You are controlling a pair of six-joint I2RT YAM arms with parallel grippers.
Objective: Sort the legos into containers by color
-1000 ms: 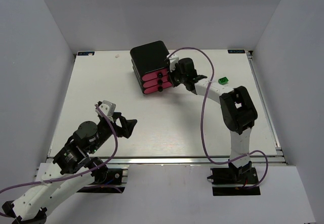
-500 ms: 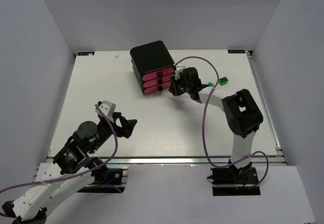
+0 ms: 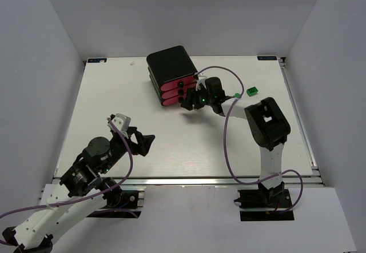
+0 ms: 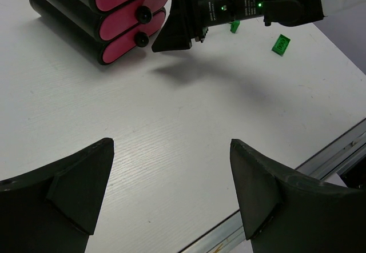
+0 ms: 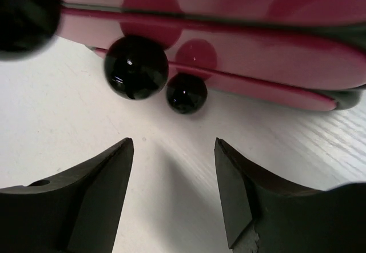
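Note:
The containers are three pink drawers (image 3: 174, 91) with black knobs (image 5: 136, 67), stacked in a black cabinet (image 3: 170, 63) at the far middle of the table. My right gripper (image 3: 187, 101) (image 5: 174, 144) hangs open just in front of the knobs, low over the table, with nothing between its fingers. In the left wrist view the drawers (image 4: 121, 19) and the right gripper (image 4: 171, 33) are also seen. A green lego (image 3: 251, 91) (image 4: 280, 43) lies beyond the right arm, with a smaller green piece (image 3: 236, 95) (image 4: 234, 27) beside it. My left gripper (image 3: 146, 143) (image 4: 170, 150) is open and empty at the near left.
A purple cable (image 3: 229, 121) loops off the right arm over the table. A tiny pale bit (image 3: 132, 63) lies near the far edge, left of the cabinet. White walls close in the table on three sides. The metal front rail (image 4: 320, 156) runs just past the left gripper.
My right gripper was shut beside the drawer fronts; it has drawn back toward the near left and opened. The left arm has not moved.

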